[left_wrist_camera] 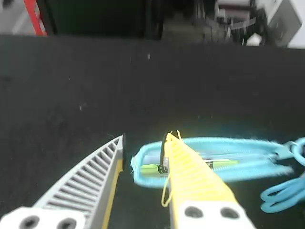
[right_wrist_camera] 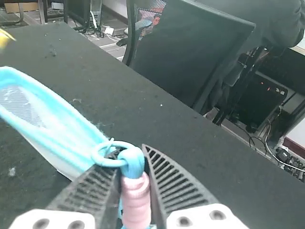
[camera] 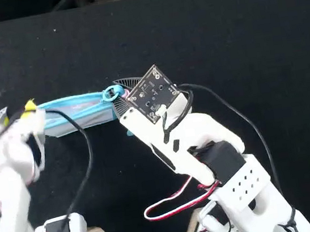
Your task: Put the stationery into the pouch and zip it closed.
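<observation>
My right jaws are clamped on the pink zip pull (right_wrist_camera: pixel 135 191) and its blue cord loop (right_wrist_camera: pixel 106 153) at one end of the blue pouch (camera: pixel 80 111), which is held up above the black desk (camera: pixel 219 39). The pouch's long axis runs straight from that grip to its far end, where my left jaws stand apart, the yellow one laid over the mouth. A green pen (left_wrist_camera: pixel 155 168) lies inside. The mouth gapes, so the pull likely travels toward my left jaws.

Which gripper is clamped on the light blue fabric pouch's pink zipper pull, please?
The right gripper: its two ribbed fingers pinch the pink zipper pull; the left gripper, with one yellow finger, is at the pouch's other end.
</observation>
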Available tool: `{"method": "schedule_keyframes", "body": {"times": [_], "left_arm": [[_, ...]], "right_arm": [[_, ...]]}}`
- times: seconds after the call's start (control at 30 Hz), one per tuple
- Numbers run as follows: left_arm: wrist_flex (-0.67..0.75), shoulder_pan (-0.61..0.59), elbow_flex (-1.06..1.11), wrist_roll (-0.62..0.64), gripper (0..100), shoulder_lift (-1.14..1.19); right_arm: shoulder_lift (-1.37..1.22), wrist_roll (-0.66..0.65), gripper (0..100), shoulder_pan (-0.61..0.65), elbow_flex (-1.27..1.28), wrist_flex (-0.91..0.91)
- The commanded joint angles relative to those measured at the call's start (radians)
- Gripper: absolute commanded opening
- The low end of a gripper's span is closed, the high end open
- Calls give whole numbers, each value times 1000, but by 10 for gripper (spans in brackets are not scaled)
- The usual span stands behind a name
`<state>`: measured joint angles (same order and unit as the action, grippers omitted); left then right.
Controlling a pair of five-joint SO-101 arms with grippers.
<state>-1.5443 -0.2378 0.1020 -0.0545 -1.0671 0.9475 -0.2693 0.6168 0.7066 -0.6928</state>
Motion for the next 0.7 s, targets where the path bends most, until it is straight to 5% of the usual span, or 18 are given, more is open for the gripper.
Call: {"method": "schedule_keyframes", "body": {"times": [0.0,0.2,0.37,0.67], "left_arm": [[-54,-1,-28,-35,147,-83],[-213,173,27,-227,147,-152],[-210,251,170,-311,125,-172],[21,249,461,-354,116,-222]], "right_arm": [[2,-3,11,-18,-82,32],[-70,-5,11,-18,-99,46],[-102,-3,11,-18,-130,38],[33,-9,11,-18,-127,-109]]}}
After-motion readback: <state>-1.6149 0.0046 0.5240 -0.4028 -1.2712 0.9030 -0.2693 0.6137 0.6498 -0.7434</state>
